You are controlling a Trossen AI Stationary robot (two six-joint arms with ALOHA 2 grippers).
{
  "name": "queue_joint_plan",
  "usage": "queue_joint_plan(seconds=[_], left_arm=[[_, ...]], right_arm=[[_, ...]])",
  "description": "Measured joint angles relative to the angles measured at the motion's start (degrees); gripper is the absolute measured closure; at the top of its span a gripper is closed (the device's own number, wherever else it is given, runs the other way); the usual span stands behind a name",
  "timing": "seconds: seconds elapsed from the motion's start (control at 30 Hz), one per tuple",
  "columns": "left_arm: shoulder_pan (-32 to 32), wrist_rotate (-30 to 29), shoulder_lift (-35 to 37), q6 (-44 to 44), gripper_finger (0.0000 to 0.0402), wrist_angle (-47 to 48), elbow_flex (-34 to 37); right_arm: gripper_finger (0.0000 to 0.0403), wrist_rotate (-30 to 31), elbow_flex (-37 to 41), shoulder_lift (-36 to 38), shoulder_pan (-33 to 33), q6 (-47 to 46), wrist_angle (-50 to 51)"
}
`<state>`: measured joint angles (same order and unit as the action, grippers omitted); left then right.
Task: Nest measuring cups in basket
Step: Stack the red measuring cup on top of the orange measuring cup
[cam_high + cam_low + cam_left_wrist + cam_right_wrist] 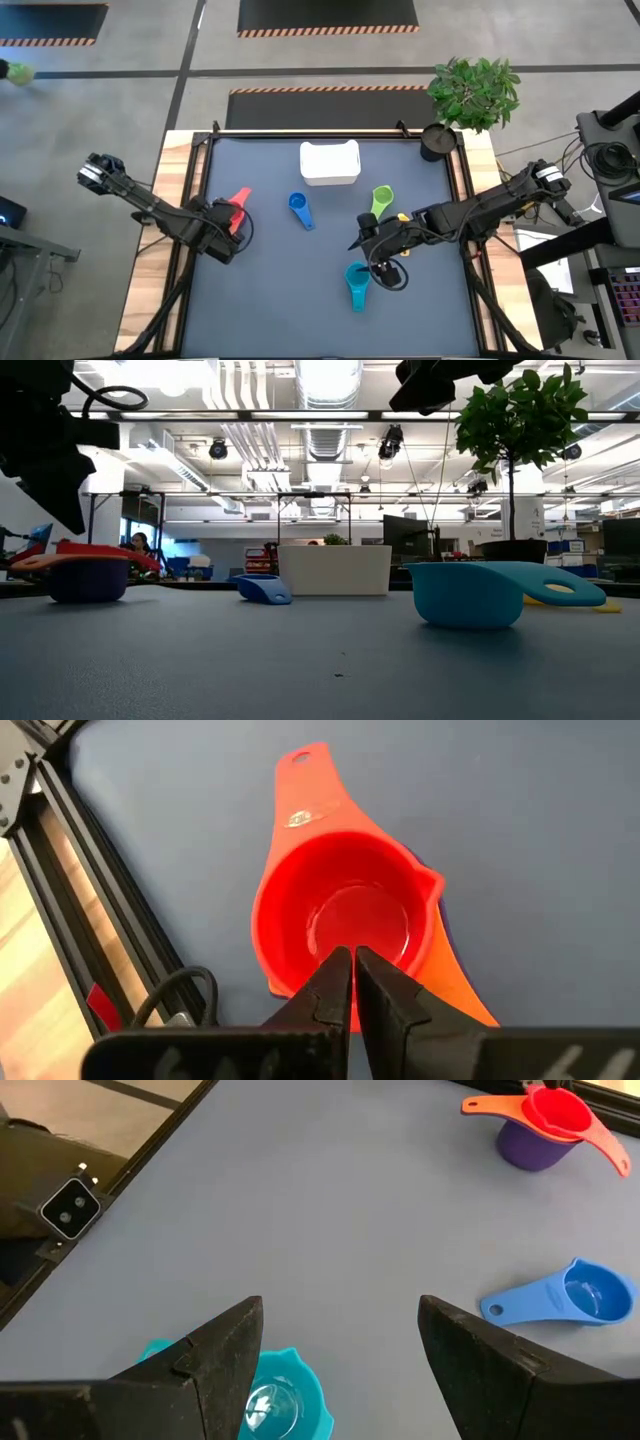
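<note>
On the dark desk [270, 290], the white basket [329, 163] sits near the far edge at about 12 o'clock from the desk's middle, with no cup visible in it from above. The measuring cups lie scattered, well apart from it. A stack at 9 o'clock holds a red cup [345, 925] nested in an orange cup [455, 985], over a purple cup [530, 1145]. The left tool [354, 970] hangs right over this stack, its fingers pressed almost together, tips at the red cup's near rim; whether they touch it cannot be told.

The blue cup [300, 209] lies alone near the middle, between the stack and the right arm. The green cup [381, 199] rests at about 2 o'clock, with a yellow cup [402, 216] just beside the right arm, partly hidden by it. The teal cup [357, 284] lies at 5 o'clock, handle toward the near edge. The right tool [335, 1350] hovers above the teal cup, fingers spread wide.

At the far right corner a plant stands in a black round pot, clear of both arms.
</note>
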<state>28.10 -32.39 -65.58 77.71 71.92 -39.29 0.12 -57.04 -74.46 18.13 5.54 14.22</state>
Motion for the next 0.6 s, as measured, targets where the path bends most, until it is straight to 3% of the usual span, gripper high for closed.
queue_joint_plan(seconds=[0.2,0.4,0.5,0.6], left_arm=[[-0.02,-0.94,0.00,-0.53,0.0402,-0.09,-0.92],[-0.41,-11.35,-0.02,-9.07,0.0401,-2.65,-8.15],[-2.83,-13.51,0.00,-14.97,0.0401,-2.71,-11.76],[-7.64,-11.92,0.00,-20.33,0.0401,-2.53,-13.62]], right_arm=[[0.0147,0.00,-0.02,0.00,0.00,-0.09,0.00],[0.0147,0.00,-0.02,0.00,-0.04,1.21,0.00],[0.0147,-0.02,-0.02,0.00,-0.04,2.04,-0.06],[0.0147,-0.03,-0.02,0.00,-0.04,2.81,-0.17]])
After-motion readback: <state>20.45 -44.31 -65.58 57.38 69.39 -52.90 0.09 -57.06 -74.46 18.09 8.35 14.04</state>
